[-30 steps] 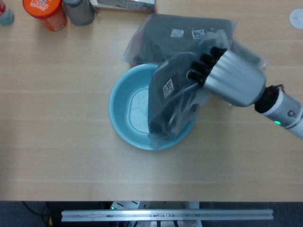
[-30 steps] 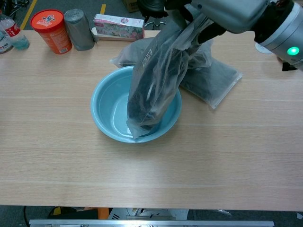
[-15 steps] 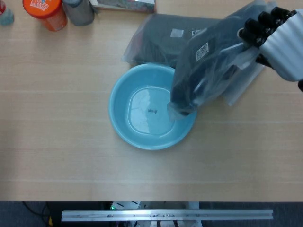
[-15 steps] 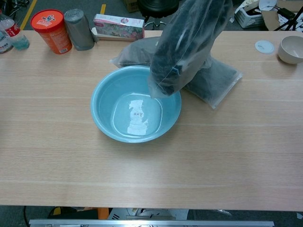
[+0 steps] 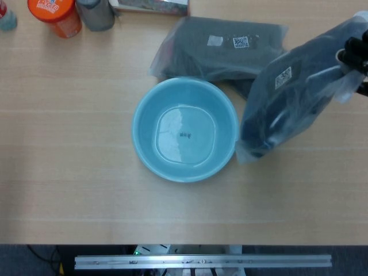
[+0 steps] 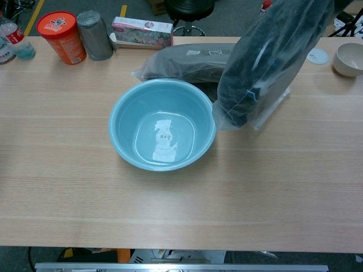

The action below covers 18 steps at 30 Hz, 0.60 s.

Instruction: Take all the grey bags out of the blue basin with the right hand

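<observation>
One grey bag hanging beside blue basin, top clamped in right hand

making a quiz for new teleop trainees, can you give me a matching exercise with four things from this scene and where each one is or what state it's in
Things:
1. blue basin
2. grey bag held by the right hand
3. grey bag on the table
4. orange canister

States or places:
A. lying flat behind the basin
B. hanging in the air, to the right of the basin
C. standing at the far left edge of the table
D. holding no bags

Pairs: 1-D, 2-B, 3-A, 4-C

The right hand shows only at the edge of the head view.
</observation>
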Each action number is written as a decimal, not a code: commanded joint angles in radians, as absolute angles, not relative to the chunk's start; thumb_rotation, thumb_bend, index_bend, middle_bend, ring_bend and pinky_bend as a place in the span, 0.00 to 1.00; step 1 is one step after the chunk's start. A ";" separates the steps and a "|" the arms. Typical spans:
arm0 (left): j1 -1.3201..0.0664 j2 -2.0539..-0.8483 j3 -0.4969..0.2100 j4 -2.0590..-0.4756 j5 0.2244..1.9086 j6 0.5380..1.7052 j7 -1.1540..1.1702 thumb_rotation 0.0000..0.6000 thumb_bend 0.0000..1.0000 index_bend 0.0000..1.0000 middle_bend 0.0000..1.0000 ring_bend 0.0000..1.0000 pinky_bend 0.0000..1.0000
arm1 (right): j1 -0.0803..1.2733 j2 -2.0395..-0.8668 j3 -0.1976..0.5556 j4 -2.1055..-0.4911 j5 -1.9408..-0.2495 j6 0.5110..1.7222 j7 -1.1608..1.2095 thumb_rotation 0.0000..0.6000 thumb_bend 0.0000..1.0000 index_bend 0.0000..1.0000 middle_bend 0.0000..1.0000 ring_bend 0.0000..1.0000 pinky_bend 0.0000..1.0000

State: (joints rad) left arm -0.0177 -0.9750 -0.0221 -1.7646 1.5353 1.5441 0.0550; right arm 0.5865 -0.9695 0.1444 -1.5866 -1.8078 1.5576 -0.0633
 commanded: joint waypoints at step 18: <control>-0.025 -0.990 -0.017 -1.760 1.532 1.530 0.056 1.00 0.23 0.30 0.28 0.24 0.24 | 0.592 -0.870 0.051 -1.680 -1.790 1.231 -0.058 1.00 0.23 0.90 0.76 0.74 0.87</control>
State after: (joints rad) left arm -0.0252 -0.9895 -0.0170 -1.7596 1.5325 1.5297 0.0557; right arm 0.5755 -0.8415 0.0427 -1.6859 -1.8112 1.2765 -0.0164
